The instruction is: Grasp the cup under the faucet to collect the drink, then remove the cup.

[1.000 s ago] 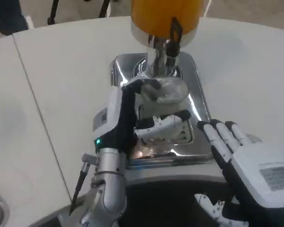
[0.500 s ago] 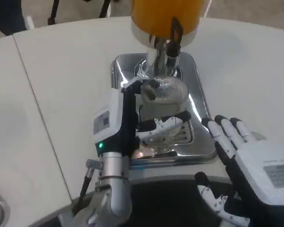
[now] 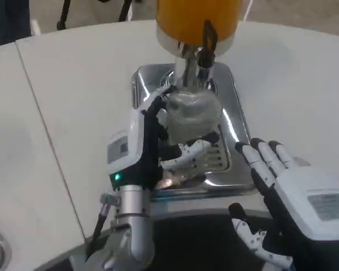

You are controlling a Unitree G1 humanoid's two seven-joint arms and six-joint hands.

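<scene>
Cup (image 3: pixel 192 116) sits under the faucet (image 3: pixel 202 56) on the steel drip tray (image 3: pixel 235 121), wrapped in my left hand (image 3: pixel 150 144); my right hand (image 3: pixel 294 197) hovers beside the tray, fingers spread, holding nothing

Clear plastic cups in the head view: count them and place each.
1. The clear plastic cup sits under the faucet on the shiny metal drip tray, held by the left hand. No others visible.
</scene>
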